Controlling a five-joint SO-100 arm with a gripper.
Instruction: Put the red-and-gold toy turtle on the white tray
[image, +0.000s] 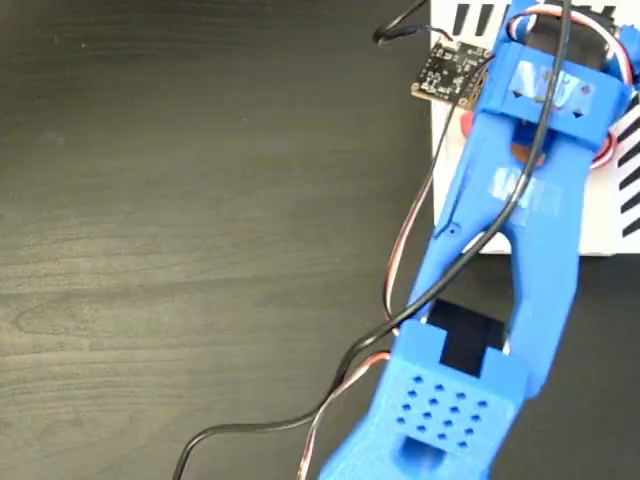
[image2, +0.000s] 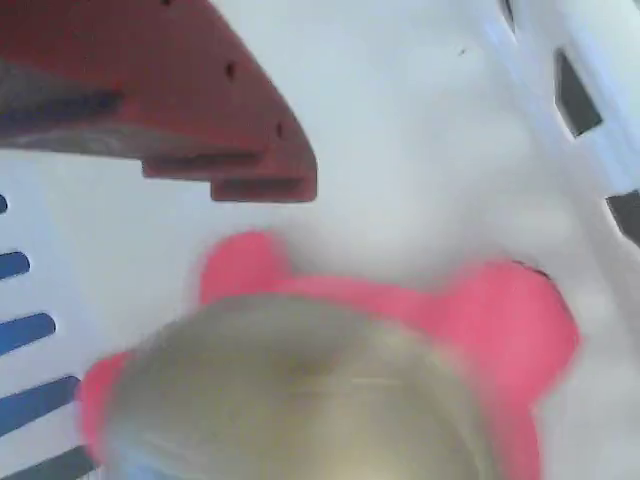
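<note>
The turtle (image2: 330, 400) fills the bottom of the wrist view, blurry, pale gold shell with pink-red feet and head poking out, and it's sitting over the white tray (image2: 420, 130), whose dark stripes show along the right and left edges. Can't tell if it's actually resting on the surface or hanging just above. In the fixed view it's almost fully hidden under the blue arm (image: 520, 250) at the upper right, just slivers of red peeking out by the wrist. One reddish finger of the pincer (image2: 200, 110) shows at the upper left of the wrist view, the other isn't visible, so honestly I can't tell whether it's clamped or let go. If it were me: lower until the feet touch, open slowly, lift straight up so the shell doesn't get nudged. No readable writing anywhere, and the little circuit board (image: 445, 70) is too small to read.
</note>
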